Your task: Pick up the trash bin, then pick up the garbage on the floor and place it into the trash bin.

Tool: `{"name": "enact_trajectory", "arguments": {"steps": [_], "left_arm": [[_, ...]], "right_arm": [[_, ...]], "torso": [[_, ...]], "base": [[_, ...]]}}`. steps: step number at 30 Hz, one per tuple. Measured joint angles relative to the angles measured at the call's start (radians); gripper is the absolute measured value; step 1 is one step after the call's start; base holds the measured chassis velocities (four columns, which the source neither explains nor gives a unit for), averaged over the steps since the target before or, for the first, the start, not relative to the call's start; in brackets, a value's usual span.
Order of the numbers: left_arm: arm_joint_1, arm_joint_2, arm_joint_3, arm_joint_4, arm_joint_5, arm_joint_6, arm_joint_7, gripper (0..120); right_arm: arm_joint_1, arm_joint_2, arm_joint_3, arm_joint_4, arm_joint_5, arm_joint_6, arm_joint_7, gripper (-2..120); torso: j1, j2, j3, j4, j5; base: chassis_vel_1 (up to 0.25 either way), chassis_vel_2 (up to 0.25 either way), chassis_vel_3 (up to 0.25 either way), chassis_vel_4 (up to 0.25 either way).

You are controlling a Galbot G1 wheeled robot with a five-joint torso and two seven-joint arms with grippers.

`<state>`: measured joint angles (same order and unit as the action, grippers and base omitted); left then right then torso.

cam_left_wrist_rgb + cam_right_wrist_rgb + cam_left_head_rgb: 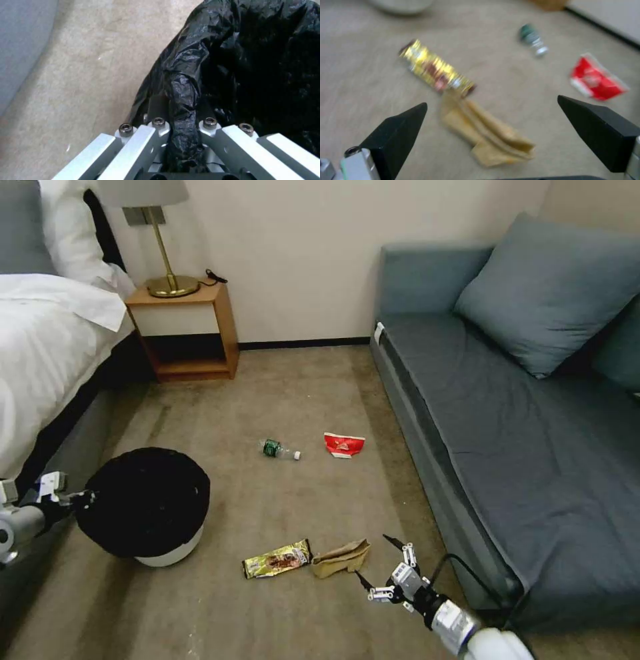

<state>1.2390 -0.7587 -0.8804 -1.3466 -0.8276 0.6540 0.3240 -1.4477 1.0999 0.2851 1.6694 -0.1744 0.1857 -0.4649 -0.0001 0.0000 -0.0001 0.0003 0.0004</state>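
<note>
The trash bin (150, 507), white with a black bag over its rim, hangs tilted just above the carpet at the left. My left gripper (83, 499) is shut on its bagged rim (181, 100). The garbage lies on the carpet: a gold wrapper (277, 559) (435, 68), crumpled brown paper (342, 557) (486, 135), a red-and-white packet (344, 445) (596, 81) and a small clear bottle (279, 449) (533, 40). My right gripper (379, 561) hangs open just right of and above the brown paper, which sits between its black fingertips (396, 130) in the right wrist view.
A bed (47, 340) runs along the left with a wooden nightstand (190, 327) and a brass lamp (163, 253) beside it. A grey sofa (520, 433) runs along the right side. Open carpet lies between them.
</note>
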Motion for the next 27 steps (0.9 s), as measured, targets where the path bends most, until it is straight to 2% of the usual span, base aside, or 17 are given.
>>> {"name": "enact_trajectory", "arguments": {"steps": [2, 3, 6, 8, 11, 15, 17, 18, 22, 23, 27], "left_arm": [[0.021, -0.002, -0.012, -0.004, 0.006, 0.0, 0.0, 5], [0.021, -0.002, -0.012, -0.004, 0.006, 0.0, 0.0, 5], [0.035, -0.01, -0.02, -0.017, 0.006, 0.001, 0.0, 5], [0.037, -0.012, -0.021, -0.021, 0.006, 0.002, -0.001, 5], [0.045, -0.034, -0.019, -0.052, 0.011, 0.013, -0.014, 4], [0.047, -0.036, -0.017, -0.058, 0.012, 0.015, -0.016, 4], [0.047, -0.036, -0.017, -0.058, 0.012, 0.015, -0.016, 4], [0.047, -0.036, -0.017, -0.058, 0.012, 0.015, -0.016, 4], [0.051, -0.035, -0.018, -0.064, 0.011, 0.016, -0.015, 4], [0.051, -0.035, -0.018, -0.064, 0.011, 0.016, -0.015, 4], [0.055, -0.034, -0.019, -0.071, 0.011, 0.017, -0.015, 4]], "right_arm": [[0.125, -0.034, -0.097, -0.11, 0.0, -0.001, -0.038, 100], [0.125, -0.034, -0.097, -0.11, 0.0, -0.001, -0.038, 100], [0.283, -0.036, -0.201, -0.232, 0.007, 0.001, -0.056, 100], [0.307, -0.034, -0.217, -0.249, 0.008, 0.001, -0.057, 100], [0.44, -0.011, -0.318, -0.381, -0.004, 0.005, -0.079, 100], [0.504, 0.013, -0.376, -0.472, -0.03, 0.007, -0.097, 99], [0.538, 0.038, -0.398, -0.535, -0.046, 0.011, -0.098, 92], [0.538, 0.038, -0.398, -0.535, -0.046, 0.011, -0.098, 92], [0.589, 0.081, -0.403, -0.636, -0.074, 0.028, -0.095, 75], [0.589, 0.081, -0.403, -0.636, -0.074, 0.028, -0.095, 75], [0.603, 0.089, -0.407, -0.676, -0.101, 0.056, -0.105, 56]], "torso": [[0.0, 0.0, 0.0, -0.0003, -0.0003], [0.0, 0.0, 0.0, -0.0003, -0.0003], [0.0, 0.0, 0.0, -0.0002, -0.0002], [0.0, 0.0, 0.0, -0.0001, -0.0002], [0.0, 0.0, 0.0, 0.0, -0.0003], [0.0, 0.0, 0.0, -0.0005, -0.0003], [0.0, 0.0, 0.0, -0.0004, -0.0003], [0.0, 0.0, 0.0, -0.0004, -0.0003], [0.0, 0.0, 0.0, -0.0001, -0.0002], [0.0, 0.0, 0.0, -0.0001, -0.0002], [0.0, 0.0, 0.0, -0.0006, -0.0005]], "base": [[0.0, 0.0, 0.0, 0.0], [0.0, 0.0, 0.0, 0.0], [0.0, 0.0, 0.0, 0.0], [0.0, 0.0, 0.0, 0.0], [0.0, 0.0, 0.0, 0.0], [0.0, 0.0, 0.0, 0.0], [0.0, 0.0, 0.0, 0.0], [0.0, 0.0, 0.0, 0.0], [0.0, 0.0, 0.0, 0.0], [0.0, 0.0, 0.0, 0.0], [0.0, 0.0, 0.0, 0.0]]}}
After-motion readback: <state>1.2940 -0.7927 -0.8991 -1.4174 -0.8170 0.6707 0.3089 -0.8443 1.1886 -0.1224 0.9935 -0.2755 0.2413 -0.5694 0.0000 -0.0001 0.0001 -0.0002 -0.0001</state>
